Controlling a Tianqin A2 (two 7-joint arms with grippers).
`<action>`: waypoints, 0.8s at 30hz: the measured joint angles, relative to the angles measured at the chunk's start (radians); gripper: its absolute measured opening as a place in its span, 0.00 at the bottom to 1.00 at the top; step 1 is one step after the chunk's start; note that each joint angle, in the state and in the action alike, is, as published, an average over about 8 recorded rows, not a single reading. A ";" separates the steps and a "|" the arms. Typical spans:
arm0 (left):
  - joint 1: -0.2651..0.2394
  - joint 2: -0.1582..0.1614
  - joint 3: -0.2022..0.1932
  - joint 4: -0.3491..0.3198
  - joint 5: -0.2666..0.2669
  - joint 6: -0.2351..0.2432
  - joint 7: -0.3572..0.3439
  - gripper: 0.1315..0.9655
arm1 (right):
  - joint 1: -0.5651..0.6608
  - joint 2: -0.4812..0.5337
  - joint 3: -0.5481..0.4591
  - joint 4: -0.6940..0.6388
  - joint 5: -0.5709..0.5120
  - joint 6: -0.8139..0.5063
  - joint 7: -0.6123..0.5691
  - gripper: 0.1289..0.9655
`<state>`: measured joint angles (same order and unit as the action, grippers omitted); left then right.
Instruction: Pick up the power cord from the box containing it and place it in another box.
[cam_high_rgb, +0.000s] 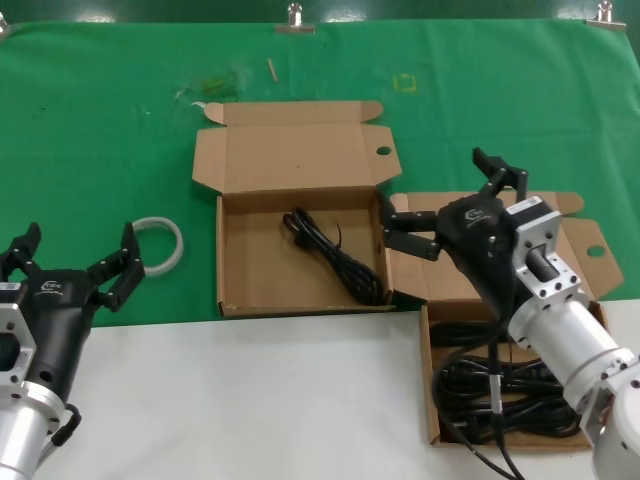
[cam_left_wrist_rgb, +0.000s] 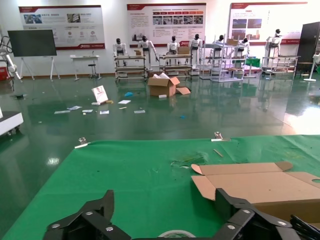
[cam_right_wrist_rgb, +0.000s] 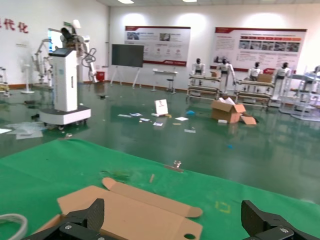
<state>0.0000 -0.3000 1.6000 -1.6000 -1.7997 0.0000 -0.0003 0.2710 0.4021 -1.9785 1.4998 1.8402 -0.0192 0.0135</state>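
Observation:
The power cord (cam_high_rgb: 330, 252), a thin black hank, lies bundled inside the middle cardboard box (cam_high_rgb: 255, 265). This box's open lid (cam_right_wrist_rgb: 135, 215) has a tiny dark dot and a round hole in its wing tab (cam_high_rgb: 383, 151). A second box (cam_high_rgb: 580, 262) at the right holds a bulkier tangle of black cables (cam_high_rgb: 500, 392). My right gripper (cam_high_rgb: 455, 200) hangs open and holds nothing, above the right box's lid and just right of the middle box. At the near left, my left gripper (cam_high_rgb: 75, 256) is open with nothing in it, off to the side of both boxes.
A white tape ring (cam_high_rgb: 160, 245) lies on the green cloth (cam_high_rgb: 100, 120) between my left gripper and the middle box. The near part of the table is white (cam_high_rgb: 250, 400). Clips (cam_high_rgb: 295, 18) hold the cloth at the far edge.

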 joint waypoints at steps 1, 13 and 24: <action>0.000 0.000 0.000 0.000 0.000 0.000 0.000 0.60 | -0.006 -0.002 0.008 0.002 -0.001 0.000 0.000 0.94; 0.000 0.000 0.000 0.000 0.000 0.000 0.000 0.80 | -0.072 -0.027 0.101 0.027 -0.011 0.005 -0.003 1.00; 0.000 0.000 0.000 0.000 0.000 0.000 0.000 0.90 | -0.133 -0.050 0.185 0.049 -0.020 0.009 -0.007 1.00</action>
<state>0.0000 -0.3000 1.6000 -1.6000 -1.7999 0.0000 0.0000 0.1383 0.3522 -1.7934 1.5488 1.8205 -0.0098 0.0070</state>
